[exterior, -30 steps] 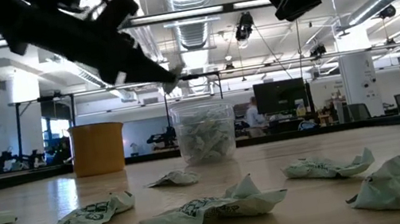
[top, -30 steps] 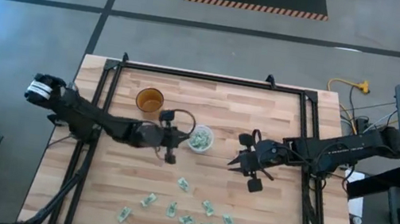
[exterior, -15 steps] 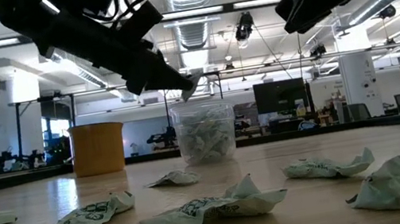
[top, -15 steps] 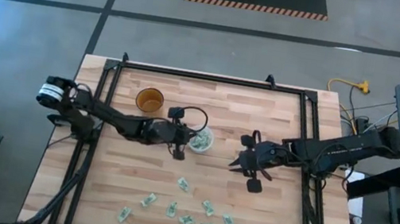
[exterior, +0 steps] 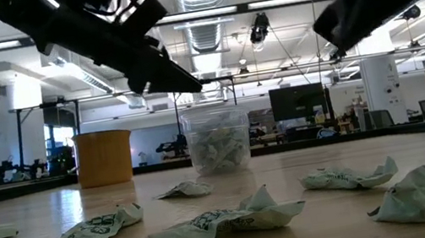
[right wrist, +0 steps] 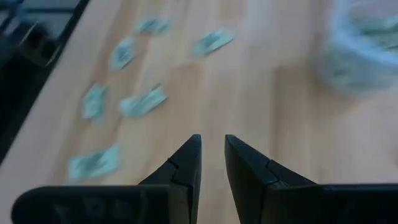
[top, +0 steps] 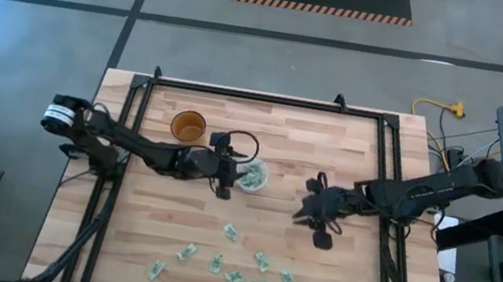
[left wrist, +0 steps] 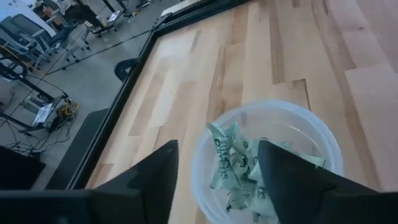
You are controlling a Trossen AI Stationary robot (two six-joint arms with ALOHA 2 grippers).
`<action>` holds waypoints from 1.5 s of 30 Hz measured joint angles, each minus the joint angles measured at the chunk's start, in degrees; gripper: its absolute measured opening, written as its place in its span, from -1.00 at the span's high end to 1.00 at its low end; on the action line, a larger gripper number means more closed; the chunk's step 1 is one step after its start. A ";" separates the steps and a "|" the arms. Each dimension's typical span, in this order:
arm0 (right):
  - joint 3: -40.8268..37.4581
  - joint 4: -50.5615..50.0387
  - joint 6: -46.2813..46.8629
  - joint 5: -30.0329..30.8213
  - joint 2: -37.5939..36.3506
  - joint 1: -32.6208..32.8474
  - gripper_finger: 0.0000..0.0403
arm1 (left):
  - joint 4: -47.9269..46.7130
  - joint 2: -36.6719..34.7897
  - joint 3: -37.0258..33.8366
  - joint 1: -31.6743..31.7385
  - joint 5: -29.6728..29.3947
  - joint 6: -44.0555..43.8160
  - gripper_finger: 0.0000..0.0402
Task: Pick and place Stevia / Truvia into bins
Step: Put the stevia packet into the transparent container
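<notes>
The translucent cup (top: pixel 252 175) stands on its base mid-table, holding several pale green sachets (left wrist: pixel 233 158). My left gripper (top: pixel 229 182) hangs just left of and above the cup's rim, open and empty; in the left wrist view (left wrist: pixel 217 155) the cup shows between its fingers. Several more sachets (top: pixel 260 260) lie flat and crumpled along the table's near part. My right gripper (top: pixel 305 214) hovers right of the cup, above the table, empty, with a narrow gap between its fingers (right wrist: pixel 212 146).
An amber-brown cup (top: pixel 188 127) stands left of and behind the translucent one. A black frame rail (top: pixel 239 94) runs round the table top. Bare wood (top: pixel 332 144) lies between the cups and the table's right edge.
My left gripper has gone toward the table's right, up to the translucent cup. The pale sachet seen at its fingertips half a second ago no longer shows there. My right gripper has moved down and a little toward the table's near edge.
</notes>
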 joint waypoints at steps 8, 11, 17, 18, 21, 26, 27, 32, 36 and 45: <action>-6.51 13.72 0.70 -0.18 1.40 10.32 0.68 | -7.44 -4.30 -0.26 -1.79 0.06 -1.63 -0.11; -8.26 22.60 -3.12 -0.22 4.19 12.20 0.68 | -7.82 -4.89 -0.69 -1.97 0.12 -1.63 -0.11; -6.96 22.99 0.70 -0.68 10.65 13.39 0.68 | -8.51 -5.03 -1.09 -2.01 0.25 -1.66 -0.11; -6.03 21.41 2.82 -0.84 11.61 13.54 0.68 | -8.52 -4.98 -1.09 -2.01 0.22 -1.68 -0.11; -2.83 15.70 8.50 -1.53 14.12 14.32 0.68 | -9.34 -4.94 -1.09 -2.01 0.22 -1.68 -0.11; 3.49 9.92 14.50 -1.57 19.38 15.90 0.68 | -9.87 -4.92 -1.21 -2.03 0.25 -2.44 -0.11; 4.85 9.64 14.90 -1.66 20.53 16.19 0.68 | -9.90 -4.90 -1.24 -2.02 0.25 -2.96 -0.11; 11.68 1.56 15.01 -2.35 25.92 17.80 0.68 | -10.82 -4.85 -1.29 -2.04 0.27 -3.16 -0.11; 16.85 -5.18 15.09 -1.90 29.88 18.77 0.68 | -11.13 -4.85 -1.29 -2.02 0.27 -3.18 -0.11; 23.02 -11.87 14.49 -0.10 35.57 18.83 0.68 | -11.06 -4.83 -1.33 -2.04 0.27 -3.23 -0.11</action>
